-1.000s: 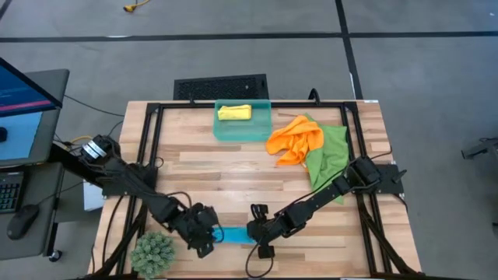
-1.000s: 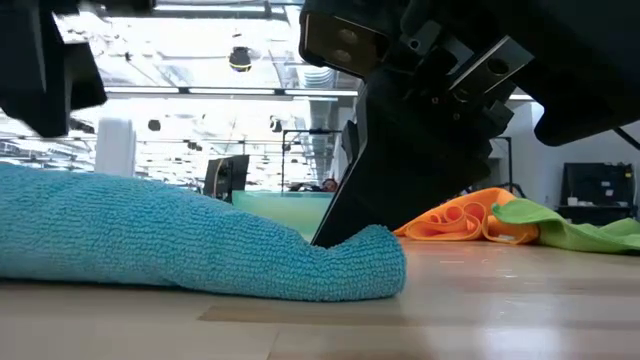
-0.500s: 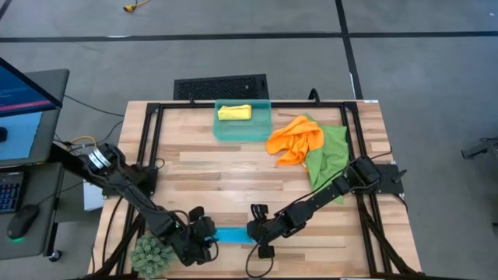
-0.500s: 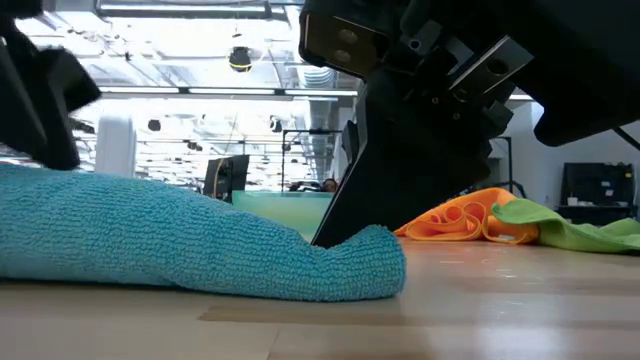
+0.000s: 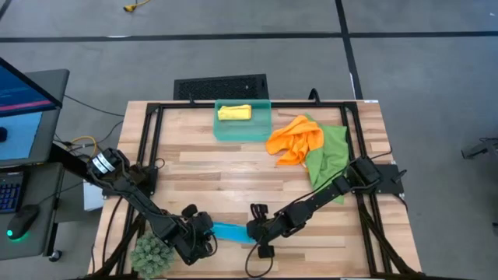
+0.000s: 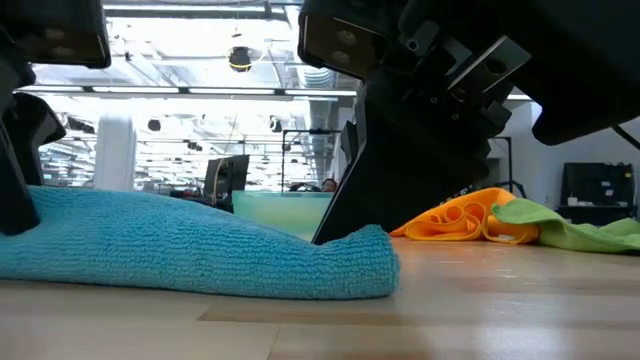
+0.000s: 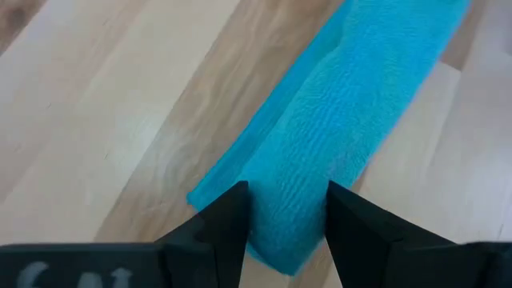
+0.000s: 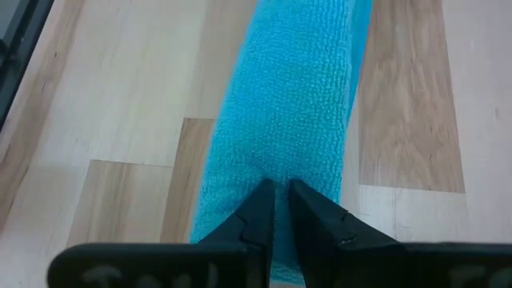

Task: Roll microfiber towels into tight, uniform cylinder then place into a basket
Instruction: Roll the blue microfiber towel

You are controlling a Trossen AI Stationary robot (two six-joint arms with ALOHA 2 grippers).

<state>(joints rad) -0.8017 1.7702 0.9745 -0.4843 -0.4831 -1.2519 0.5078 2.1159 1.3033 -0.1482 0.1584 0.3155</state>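
Two grippers work at the rolled bright blue microfiber towel at table's six o'clock, left gripper astride one end, right gripper narrowly nipping the other, likely keeping it tight for the teal plastic basket at twelve.

Four towels: blue, yellow, orange and green. One basket, holding the yellow one. Two grippers, left and right, one small plant.

No readable text anywhere, tbh. Monitor at high view's left edge shows only blue and red blur, nothing legible. Keyboard below it too small for key legends. Faint pale marks on left wrist's dark housing, can't make them out. No labels, brands or numbers to read.
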